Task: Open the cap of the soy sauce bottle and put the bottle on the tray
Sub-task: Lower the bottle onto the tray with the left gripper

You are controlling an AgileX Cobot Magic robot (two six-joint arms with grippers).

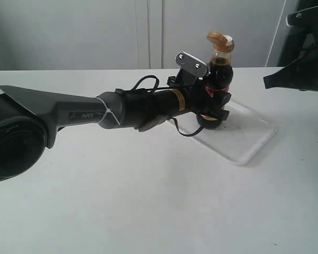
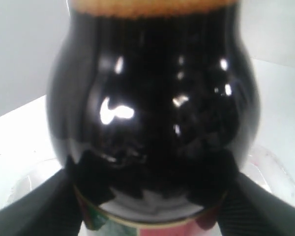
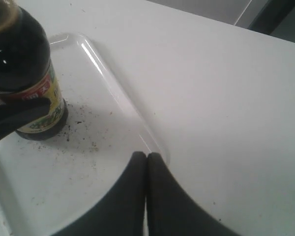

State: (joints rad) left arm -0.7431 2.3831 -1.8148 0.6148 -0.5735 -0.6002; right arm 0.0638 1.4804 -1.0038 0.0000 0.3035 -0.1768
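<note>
With the left pincer clamped on the soy sauce bottle, which seems to stand upright on the tray with its cap flipped open, and the right pincer together nearby, part the 2 jaws evenly and back straight off, lest the bottle tip.

soy sauce bottle: dark brown | cap: bronze-gold | tray: white, dark-specked
</note>
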